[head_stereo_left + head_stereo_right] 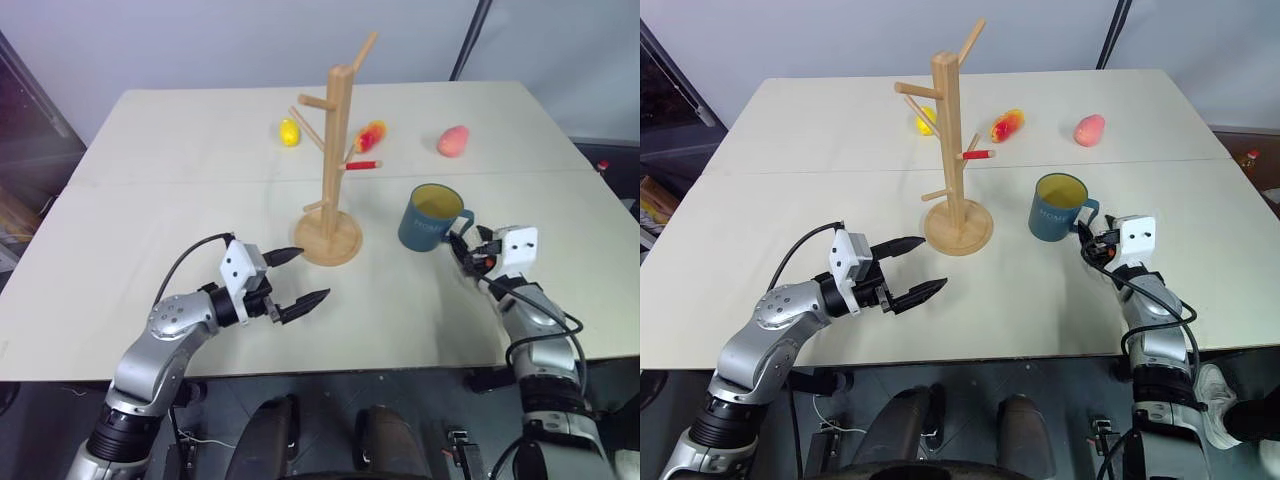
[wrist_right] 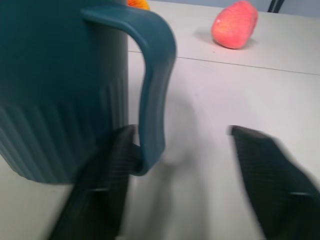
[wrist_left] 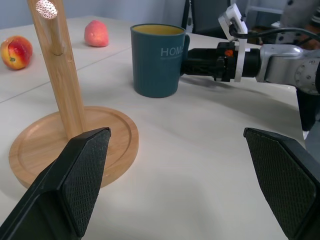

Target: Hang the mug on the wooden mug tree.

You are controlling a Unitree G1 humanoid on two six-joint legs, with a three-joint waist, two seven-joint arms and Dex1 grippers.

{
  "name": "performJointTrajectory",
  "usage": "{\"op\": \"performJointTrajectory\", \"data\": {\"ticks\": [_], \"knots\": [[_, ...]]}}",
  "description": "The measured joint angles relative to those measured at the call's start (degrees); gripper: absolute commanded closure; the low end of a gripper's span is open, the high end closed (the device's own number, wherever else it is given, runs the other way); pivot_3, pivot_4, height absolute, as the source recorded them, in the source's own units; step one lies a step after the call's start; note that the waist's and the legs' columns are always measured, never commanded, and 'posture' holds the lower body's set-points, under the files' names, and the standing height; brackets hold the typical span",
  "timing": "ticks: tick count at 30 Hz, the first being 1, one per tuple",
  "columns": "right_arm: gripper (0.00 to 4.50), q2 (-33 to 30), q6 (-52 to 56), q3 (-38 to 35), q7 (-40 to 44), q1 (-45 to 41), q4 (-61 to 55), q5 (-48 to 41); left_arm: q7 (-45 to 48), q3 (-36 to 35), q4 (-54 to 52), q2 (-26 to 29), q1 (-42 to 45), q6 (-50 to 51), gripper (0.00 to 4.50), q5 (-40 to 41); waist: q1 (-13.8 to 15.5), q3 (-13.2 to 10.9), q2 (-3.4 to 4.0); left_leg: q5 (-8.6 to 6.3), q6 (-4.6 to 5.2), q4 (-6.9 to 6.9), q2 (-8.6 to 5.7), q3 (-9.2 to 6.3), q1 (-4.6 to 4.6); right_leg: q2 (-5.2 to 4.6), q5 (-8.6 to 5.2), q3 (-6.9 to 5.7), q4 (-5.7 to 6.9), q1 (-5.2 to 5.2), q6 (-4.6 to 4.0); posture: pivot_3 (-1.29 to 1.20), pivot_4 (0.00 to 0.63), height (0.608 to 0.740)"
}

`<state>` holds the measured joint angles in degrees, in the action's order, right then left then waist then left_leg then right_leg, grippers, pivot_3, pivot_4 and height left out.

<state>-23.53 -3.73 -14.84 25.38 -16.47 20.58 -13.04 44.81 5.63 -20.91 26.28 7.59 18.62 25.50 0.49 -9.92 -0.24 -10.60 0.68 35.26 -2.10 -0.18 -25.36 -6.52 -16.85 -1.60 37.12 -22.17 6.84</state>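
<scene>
On the pale surface [image 1: 200,160], along the far side: a yellow fruit [image 1: 289,132], an orange-red fruit [image 1: 371,135], a pink peach-like fruit [image 1: 453,141], well apart.

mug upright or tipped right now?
Upright. The mug stands on its base on the table, yellow inside facing up, handle toward the right gripper, beside the wooden mug tree.

Head cameras look down over the table [image 1: 150,300]; wrist cameras view the mug [image 3: 157,60] closely.
</scene>
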Motion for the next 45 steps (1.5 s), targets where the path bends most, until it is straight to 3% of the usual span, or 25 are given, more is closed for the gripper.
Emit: {"op": "performJointTrajectory", "data": {"ticks": [2, 3, 9, 16, 22, 30, 45], "knots": [[4.32, 0.1, 0.0, 0.1, 0.9, -0.1, 0.0, -0.6, 0.0, 0.0, 0.0, 0.0, 0.0, 0.0, 0.00, 0.0, 0.0, 0.0, 0.00, 0.00, 0.00, 0.00, 0.00, 0.00, 0.00, 0.00, 0.00, 0.00, 0.00, 0.01, 0.00, 0.00, 0.150, 0.740], [4.42, 0.1, -0.1, 0.0, 1.2, -0.3, 0.1, -0.8, 0.0, 0.0, 0.0, 0.0, 0.0, 0.0, 0.00, 0.0, 0.0, 0.0, 0.00, 0.00, 0.00, 0.00, 0.00, 0.00, 0.00, 0.00, 0.00, 0.00, 0.00, 0.01, 0.00, 0.00, 0.150, 0.740], [4.42, 0.0, 0.0, 1.5, 3.3, 0.9, -1.8, -1.1, 0.0, -0.1, 0.1, -0.1, 0.5, -0.3, 0.00, 0.0, 0.0, 0.0, 0.00, 0.00, 0.00, 0.00, 0.01, 0.00, 0.00, 0.01, 0.00, 0.00, 0.01, -0.01, 0.01, 0.00, 0.150, 0.740], [4.42, -13.8, -3.5, 9.6, 12.4, 7.0, -22.0, 8.5, -0.1, -1.7, 1.3, 0.2, 0.5, -1.3, 0.00, -0.2, -0.1, 0.0, 0.04, 0.00, 0.00, 0.01, 0.03, 0.00, 0.01, 0.00, -0.01, 0.01, 0.01, -0.02, 0.00, 0.00, 0.150, 0.740], [4.42, -20.4, 1.1, 12.1, 17.1, -2.6, -33.1, 9.6, 0.4, -2.8, 3.3, 0.8, 1.7, -2.1, 0.00, -0.3, 0.1, -0.1, -0.04, 0.00, 0.00, 0.03, 0.04, -0.02, -0.01, -0.10, -0.01, -0.02, -0.03, -0.02, -0.02, 0.00, 0.150, 0.740], [4.42, -21.2, 8.7, 16.1, 21.3, -16.1, -33.8, 9.3, 1.1, -6.7, 5.0, 2.8, 4.2, -2.9, 0.00, 0.1, 0.2, -0.1, -0.10, -0.01, -0.01, 0.02, 0.01, -0.03, -0.06, -0.20, -0.02, -0.04, -0.07, -0.05, -0.02, 0.00, 0.150, 0.740], [4.42, -19.5, 9.5, 19.1, 24.6, -22.8, -28.6, 9.7, 1.0, -9.5, 2.3, 4.3, 4.6, 0.0, 0.00, 4.0, 0.1, -0.1, -0.10, -0.01, -0.01, 0.01, 0.00, -0.03, -0.07, -0.20, 0.00, -0.04, -0.04, -0.07, 0.00, 0.00, 0.150, 0.740]]}}
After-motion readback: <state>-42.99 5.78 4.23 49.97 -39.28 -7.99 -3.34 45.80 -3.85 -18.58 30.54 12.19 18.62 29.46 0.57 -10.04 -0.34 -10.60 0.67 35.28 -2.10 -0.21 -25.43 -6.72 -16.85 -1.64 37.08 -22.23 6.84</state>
